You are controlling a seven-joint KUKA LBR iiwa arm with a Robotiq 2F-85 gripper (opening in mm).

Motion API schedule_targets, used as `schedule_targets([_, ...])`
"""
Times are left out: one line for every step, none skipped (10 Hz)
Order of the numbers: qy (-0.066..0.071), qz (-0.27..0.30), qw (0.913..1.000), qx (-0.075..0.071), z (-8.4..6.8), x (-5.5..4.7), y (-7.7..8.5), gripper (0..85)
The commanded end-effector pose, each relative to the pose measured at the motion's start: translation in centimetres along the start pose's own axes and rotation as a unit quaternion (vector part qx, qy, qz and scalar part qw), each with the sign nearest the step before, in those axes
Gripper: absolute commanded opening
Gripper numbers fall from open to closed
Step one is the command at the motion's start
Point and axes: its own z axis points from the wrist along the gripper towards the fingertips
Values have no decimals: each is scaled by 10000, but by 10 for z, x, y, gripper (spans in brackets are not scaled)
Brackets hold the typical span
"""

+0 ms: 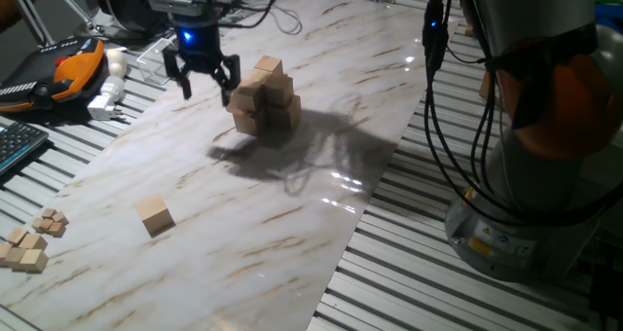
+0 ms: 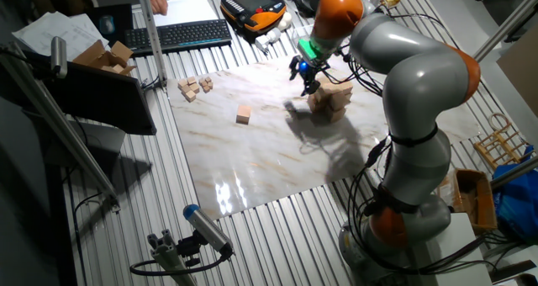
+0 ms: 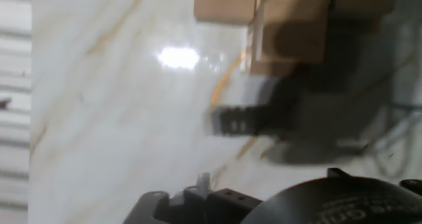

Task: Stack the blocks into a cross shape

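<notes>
Fingers of the gripper [image 1: 203, 81] are hanging spread and seemingly empty just left of the stacked blocks [image 1: 267, 98]; swinging right risks toppling them, stranding the lone block [image 1: 154, 215] at lower left.

A white marble-patterned board with tan veins [image 1: 292, 190] lies across a table of silvery slatted aluminium rails [image 1: 409, 273], and a bright patch of overhead light [image 2: 229, 193] glares off its glossy surface. A black computer keyboard [image 2: 181, 35] sits at the table's far edge in the other fixed view, with loose white paper sheets [image 2: 50, 29] just beside it. An orange-and-black handheld control pendant [image 2: 255, 3] rests near the keyboard. A wooden slatted crate [image 2: 498, 145] stands off the table, beside a brown cardboard box [image 2: 475, 193]. Black cables [image 1: 438, 117] hang over the table's edge.
</notes>
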Motion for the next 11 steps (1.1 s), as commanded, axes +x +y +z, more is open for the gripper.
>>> schedule_targets([1,-573,9983,62,1,6,1,680])
schedule_targets([-72,-1069,9942,56,1,6,1,510])
schedule_targets([-146,-1676,9857,93,1,5,2,510])
schedule_targets([-182,-2448,9693,170,1,5,2,510])
schedule_targets([-256,-3338,9418,299,2,4,2,510])
schedule_targets([-296,-4007,9146,451,2,4,2,340])
schedule_targets([-283,-4481,8920,524,2,4,2,170])
schedule_targets([-253,-4980,8651,540,1,4,2,0])
schedule_targets([-184,-5286,8467,575,1,4,2,0])
schedule_targets([-262,-5782,8132,609,1,4,2,0])
schedule_targets([-139,-6146,7871,500,1,4,2,0])
